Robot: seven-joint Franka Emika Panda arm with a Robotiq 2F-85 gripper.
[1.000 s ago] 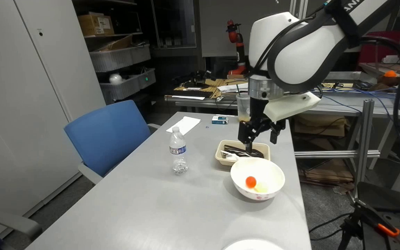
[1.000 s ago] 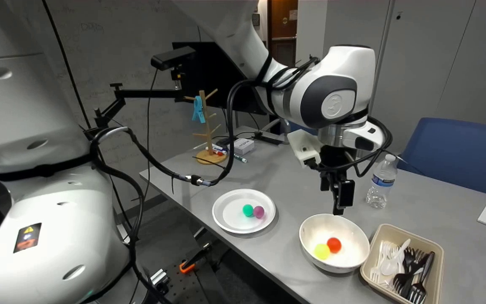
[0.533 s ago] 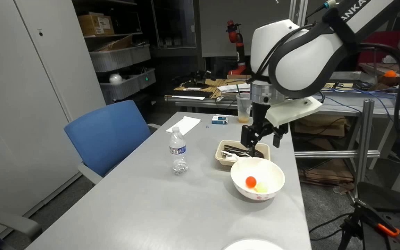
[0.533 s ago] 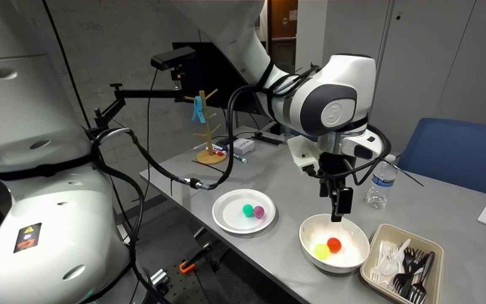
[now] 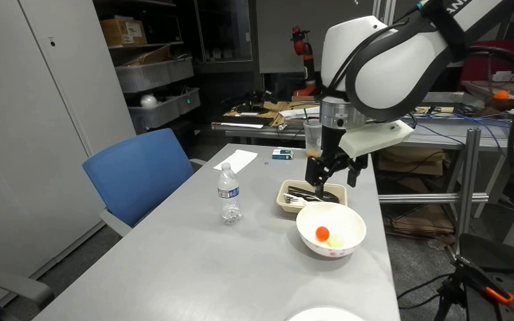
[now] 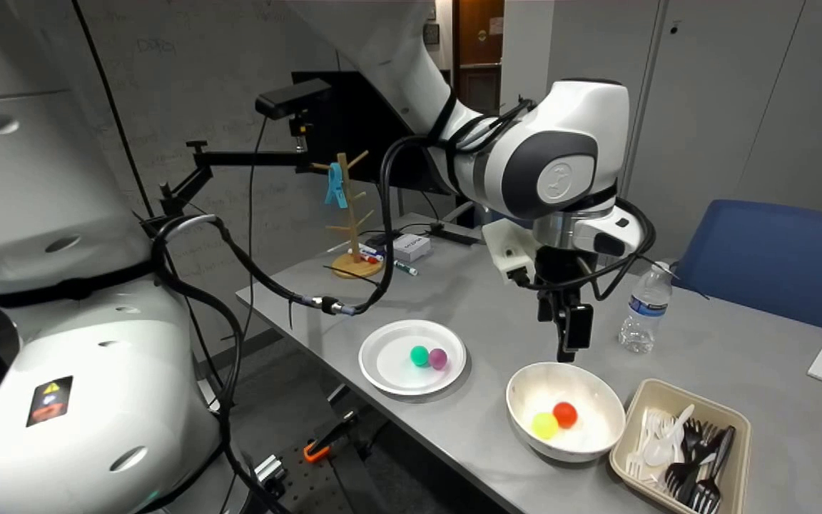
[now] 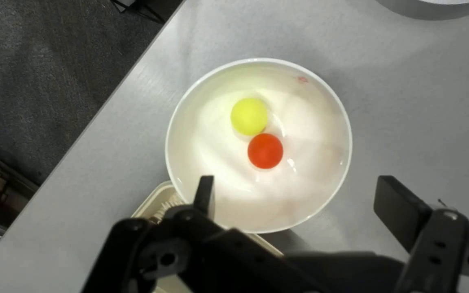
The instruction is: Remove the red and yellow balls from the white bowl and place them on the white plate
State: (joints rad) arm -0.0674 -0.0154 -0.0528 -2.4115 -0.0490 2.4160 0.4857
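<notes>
Gripper [image 7: 295, 192], jaws wide apart and empty, hangs above the white bowl [image 7: 312, 134], with the red ball [image 7: 265, 151] below near the bowl's middle, nearer than the yellow ball [image 7: 249, 116].

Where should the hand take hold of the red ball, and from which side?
I'd take the red ball around its widest part, coming straight down into the bowl: it's a small sphere walled in all round. The yellow ball lies against or almost against it, so the hand should probably close crosswise to the line joining them.
</notes>
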